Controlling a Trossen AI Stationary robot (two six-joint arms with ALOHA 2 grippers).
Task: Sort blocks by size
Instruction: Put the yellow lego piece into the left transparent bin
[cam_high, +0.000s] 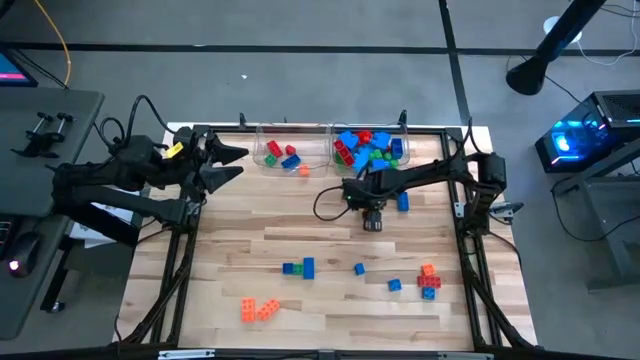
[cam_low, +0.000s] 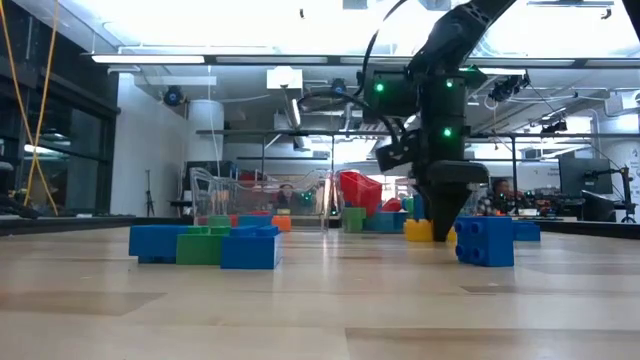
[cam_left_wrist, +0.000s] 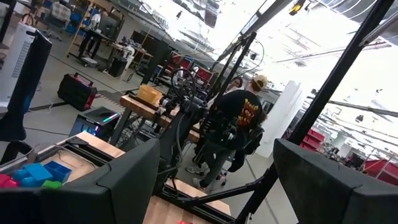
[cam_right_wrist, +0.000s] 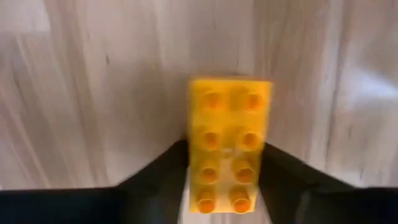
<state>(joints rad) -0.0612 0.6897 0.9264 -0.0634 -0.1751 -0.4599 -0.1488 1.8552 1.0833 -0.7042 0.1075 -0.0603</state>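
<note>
Left end effector (cam_high: 232, 165) waits wide open at the counter's (cam_high: 300, 245) far left edge, beside the clear bins (cam_high: 335, 148). Nearer than the bins, at mid-counter, the right end effector (cam_right_wrist: 225, 168) stands tip-down with its fingers (cam_right_wrist: 163, 169) hugging a long yellow brick (cam_right_wrist: 229, 143) that lies flat on the wood; whether the grip is firm yet I cannot tell. To do this well, let both fingers seat squarely on the long sides before lifting straight up, then clear the blue brick (cam_low: 485, 240) just right of it.
</note>
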